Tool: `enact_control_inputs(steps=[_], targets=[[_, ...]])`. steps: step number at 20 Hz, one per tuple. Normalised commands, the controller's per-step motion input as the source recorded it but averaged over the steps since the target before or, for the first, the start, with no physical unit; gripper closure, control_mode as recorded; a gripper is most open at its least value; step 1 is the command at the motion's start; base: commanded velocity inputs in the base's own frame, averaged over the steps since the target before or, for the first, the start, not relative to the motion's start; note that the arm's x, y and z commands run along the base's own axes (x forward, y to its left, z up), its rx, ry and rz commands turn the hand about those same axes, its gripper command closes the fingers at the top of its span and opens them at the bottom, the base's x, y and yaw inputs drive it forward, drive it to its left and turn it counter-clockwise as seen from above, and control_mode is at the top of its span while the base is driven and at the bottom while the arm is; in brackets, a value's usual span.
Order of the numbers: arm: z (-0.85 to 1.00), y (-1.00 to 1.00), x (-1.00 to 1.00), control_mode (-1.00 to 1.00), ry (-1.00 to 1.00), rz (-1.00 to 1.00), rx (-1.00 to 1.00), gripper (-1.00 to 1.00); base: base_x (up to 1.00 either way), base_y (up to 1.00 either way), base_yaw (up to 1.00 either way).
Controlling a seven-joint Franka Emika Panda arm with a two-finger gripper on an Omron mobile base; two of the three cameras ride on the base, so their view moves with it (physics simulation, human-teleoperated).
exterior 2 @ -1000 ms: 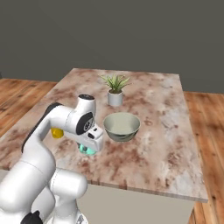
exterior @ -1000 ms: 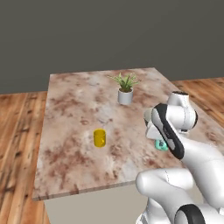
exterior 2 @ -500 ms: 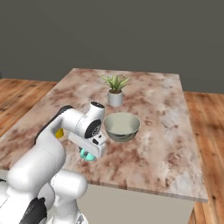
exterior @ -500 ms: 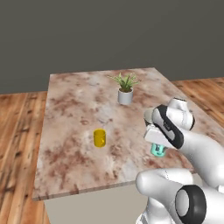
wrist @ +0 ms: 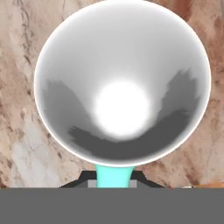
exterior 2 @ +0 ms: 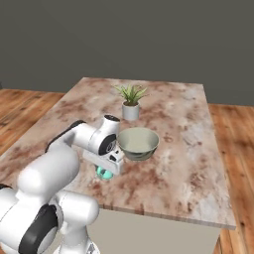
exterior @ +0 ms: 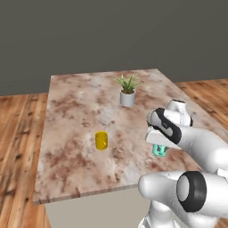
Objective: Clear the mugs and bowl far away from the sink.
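the gripper (exterior 2: pixel 105 170) has its fingers clamped on the teal mug (exterior: pixel 159 150), just above the counter (exterior: pixel 80 116). next it needs a spot to set it down.

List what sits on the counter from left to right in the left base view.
Yellow mug → potted plant → teal mug, held in the shut gripper just under the robot's wrist.
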Motion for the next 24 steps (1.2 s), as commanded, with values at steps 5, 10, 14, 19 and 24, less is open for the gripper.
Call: enact_control_inputs(steps=[5,10,14,19,24], targets=[[0.00,-0.47,0.34,-1.00,0.02,0.21,-0.04,1.00,0.00,0.00,0.00],[0.00,-0.52,0.21,-1.00,0.00,0.22,-0.10,1.00,0.00,0.00,0.00],[-0.08,-0.58,0.06,-1.00,0.00,0.25,-0.03,1.00,0.00,0.00,0.00],[-0.18,-0.49,0.00,-1.00,0.00,0.20,0.00,1.00,0.00,0.00,0.00],[-0.19,-0.41,0.00,-1.00,-0.02,0.12,0.00,1.00,0.00,0.00,0.00]])
